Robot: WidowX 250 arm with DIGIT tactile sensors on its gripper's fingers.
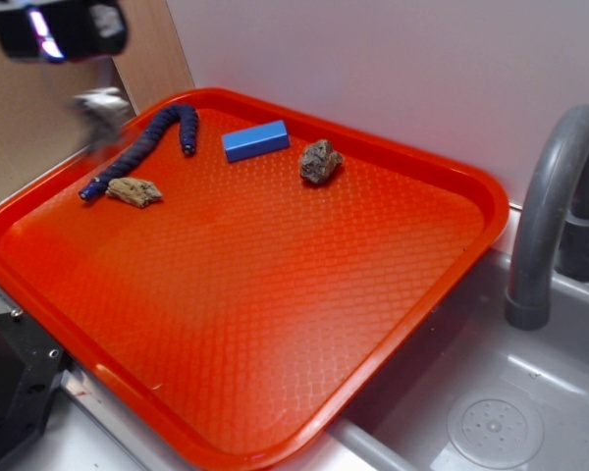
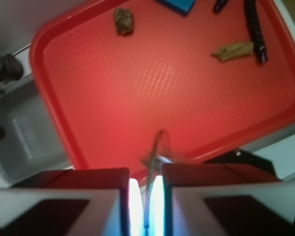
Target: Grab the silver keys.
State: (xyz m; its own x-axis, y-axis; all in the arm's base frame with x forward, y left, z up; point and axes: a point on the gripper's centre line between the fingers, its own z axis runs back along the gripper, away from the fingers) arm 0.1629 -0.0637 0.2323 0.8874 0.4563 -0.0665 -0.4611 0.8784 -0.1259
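Observation:
My gripper (image 1: 82, 59) is high above the far left corner of the red tray (image 1: 275, 314), blurred at the top left of the exterior view. The silver keys (image 1: 100, 110) hang below it as a blurred grey bunch. In the wrist view my gripper (image 2: 145, 179) is shut on the silver keys (image 2: 156, 156). The bunch hangs from the narrow gap between the two fingers, and the thin wire ring sticks out beyond the tips, well above the tray (image 2: 137, 98).
On the tray's far side lie a brown-grey rock (image 1: 320, 162), a blue block (image 1: 255, 140), a dark blue rope (image 1: 142, 147) and a brown bark piece (image 1: 134, 191). A grey sink (image 1: 491, 392) with a faucet (image 1: 555, 196) is to the right.

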